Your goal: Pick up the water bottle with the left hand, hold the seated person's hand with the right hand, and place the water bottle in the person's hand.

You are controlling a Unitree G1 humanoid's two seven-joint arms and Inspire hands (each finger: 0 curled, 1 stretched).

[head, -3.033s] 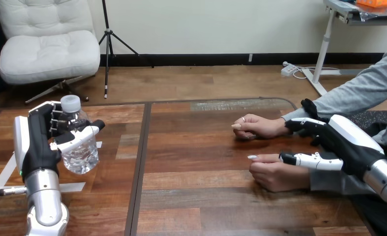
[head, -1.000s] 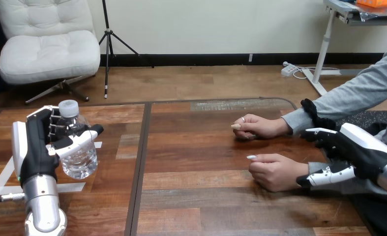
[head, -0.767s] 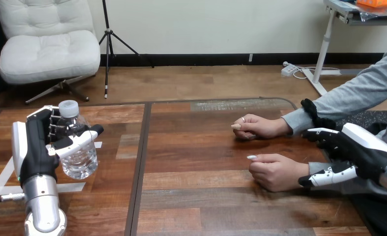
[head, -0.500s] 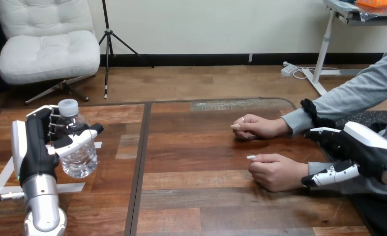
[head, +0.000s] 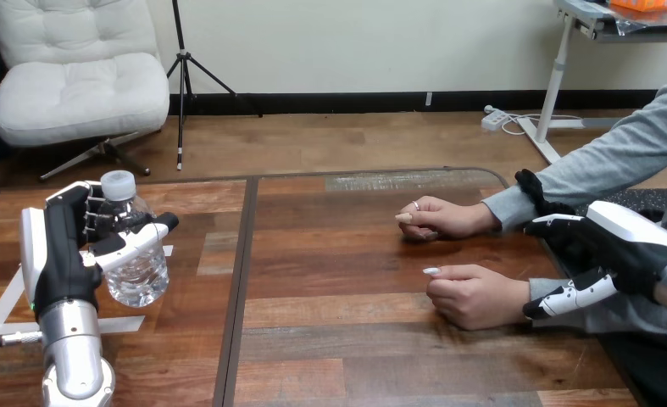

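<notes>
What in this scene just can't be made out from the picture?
Head view: the left side of the clear plastic water bottle with a white cap is hidden by the left robot hand curled round it.
Head view: the right robot hand covers the wrist behind the person's nearer hand, so contact cannot be told.
Head view: the grey sleeve is cut off by the right edge.

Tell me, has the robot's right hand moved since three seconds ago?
Yes. The right hand drew back rightward, away from the person's nearer hand.
</notes>
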